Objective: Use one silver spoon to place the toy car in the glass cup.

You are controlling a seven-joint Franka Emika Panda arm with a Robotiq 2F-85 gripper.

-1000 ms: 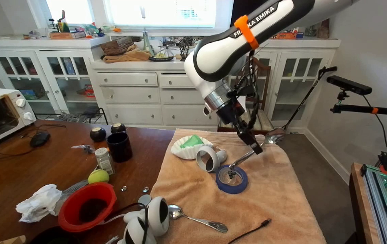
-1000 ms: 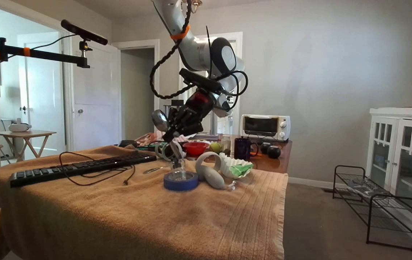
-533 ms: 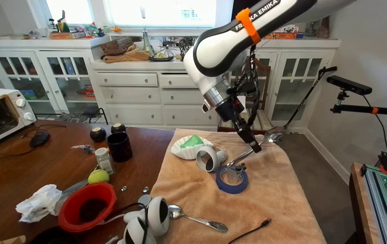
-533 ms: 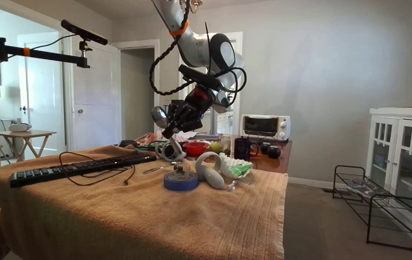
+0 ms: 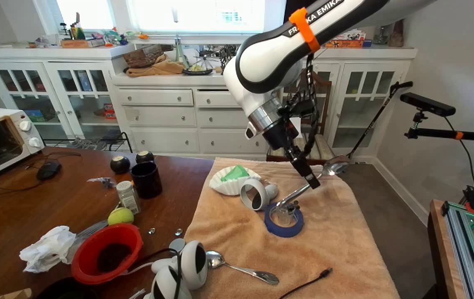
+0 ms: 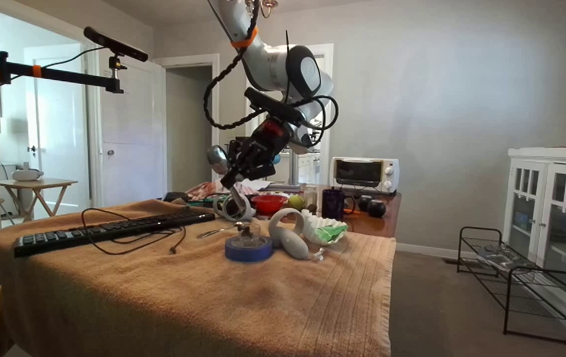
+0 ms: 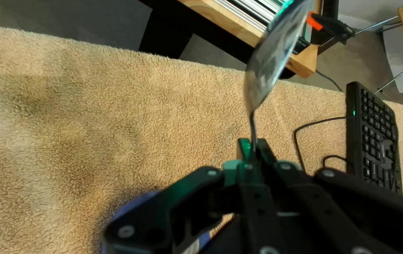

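My gripper (image 5: 315, 183) is shut on one silver spoon (image 5: 297, 194), gripping it partway along the handle. The spoon's bowl (image 7: 273, 53) points up and away in the wrist view. Its handle end slants down over the near side of the glass cup (image 5: 283, 216); whether it touches the cup I cannot tell. The clear cup stands inside the blue tape ring. A small dark object at the cup's mouth looks like the toy car (image 6: 244, 229); its details are too small to make out. Another silver spoon (image 5: 248, 271) lies on the towel.
The blue tape ring (image 6: 248, 252) surrounds the cup's base. Close beside it is a white controller (image 5: 271, 192), then a white ribbed dish (image 5: 220, 186) with green inside. A keyboard (image 6: 114, 232) and cable lie on the towel. A red bowl (image 5: 83, 265) and dark mug (image 5: 146, 182) stand on wood.
The spoon's handle end has come up from the cup and shifted away from the dark object, leftward in an exterior view. The dark object now shows at the cup's mouth. The grip is unchanged.
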